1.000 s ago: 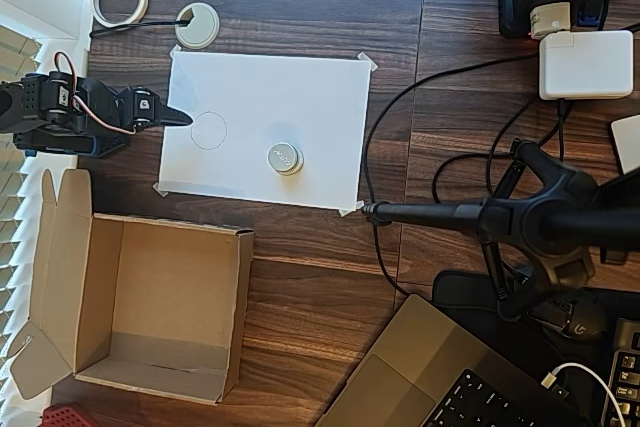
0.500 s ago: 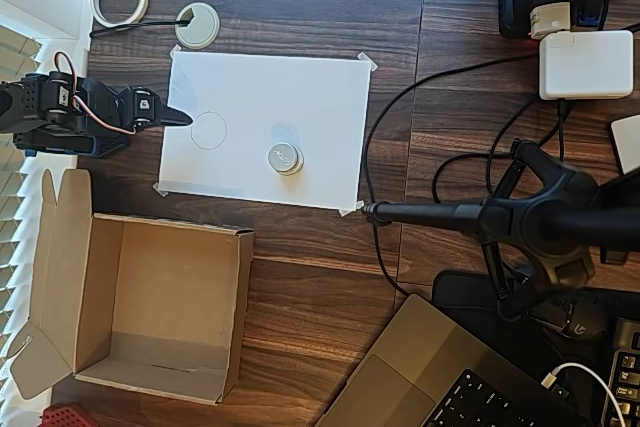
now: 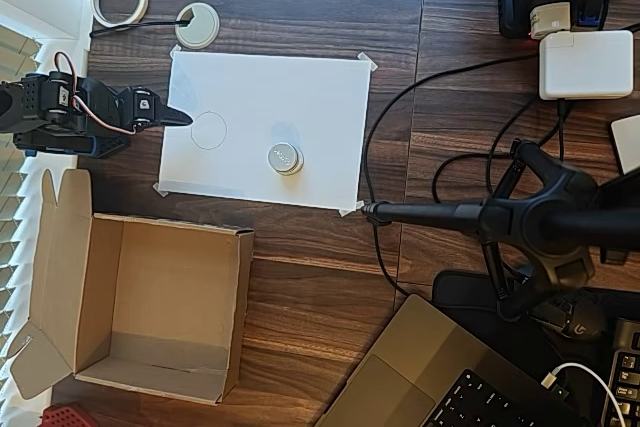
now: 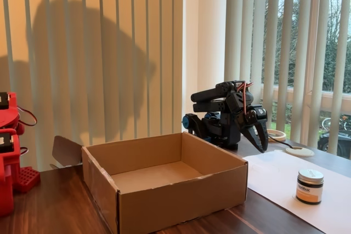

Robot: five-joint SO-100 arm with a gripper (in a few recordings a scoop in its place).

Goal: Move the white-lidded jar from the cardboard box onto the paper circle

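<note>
Nothing has shifted across the last second: your arm, the jar and the box sit exactly where they were. Largest first, the desk [image 3: 320,277] carries the cardboard box [image 3: 140,309], which stands open and bare inside in the overhead view, so the lift out of it looks done. Next, the white sheet [image 3: 300,87] taped to the desk holds the white-lidded jar [image 3: 284,158], upright and free of the gripper, resting outside any drawn outline, toward the sheet's right half. The paper circle [image 3: 208,130] lies vacant to the jar's left, near but clearly apart from it, so by my judgement the placement misses the target you want and a short move leftward is left. Your arm is folded low at the sheet's left edge, and the gripper [image 3: 176,117] points toward the small circle with its fingers drawn together on nothing.
</note>
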